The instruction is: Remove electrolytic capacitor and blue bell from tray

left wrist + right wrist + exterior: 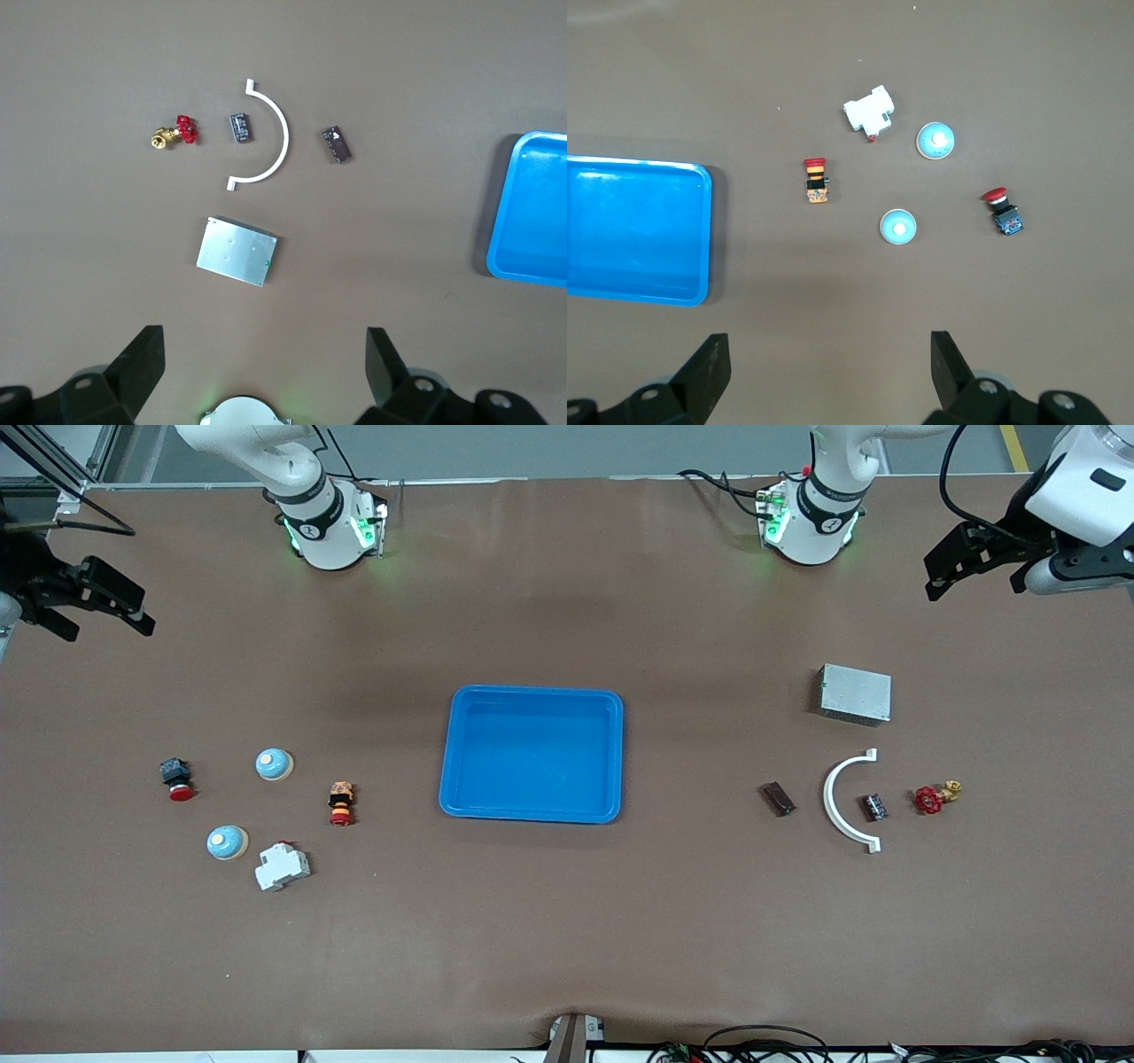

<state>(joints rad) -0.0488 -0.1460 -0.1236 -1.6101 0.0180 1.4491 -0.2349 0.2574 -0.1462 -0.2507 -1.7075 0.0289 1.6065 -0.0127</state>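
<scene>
Front view: left tool point(952, 567) and right tool point(97, 607) wait, jaws apart, empty, arms cut off at frame edges. Blue plastic tray point(532, 695) mid-counter.

Left wrist view: small dark cylindrical capacitor point(240, 127) inside white curved bracket point(276, 133); markings unreadable.

Right wrist view: two pale-blue domed bells point(899, 227) near the red-capped push button point(1002, 212).

Front view: high, facing the bases, whole table. Wrist views: downward from raised arms; each shares the tray point(532, 754) edge.

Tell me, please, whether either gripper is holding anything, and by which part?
Nothing is held. The left gripper and right gripper are both open, waiting up at their own ends of the table.
</scene>
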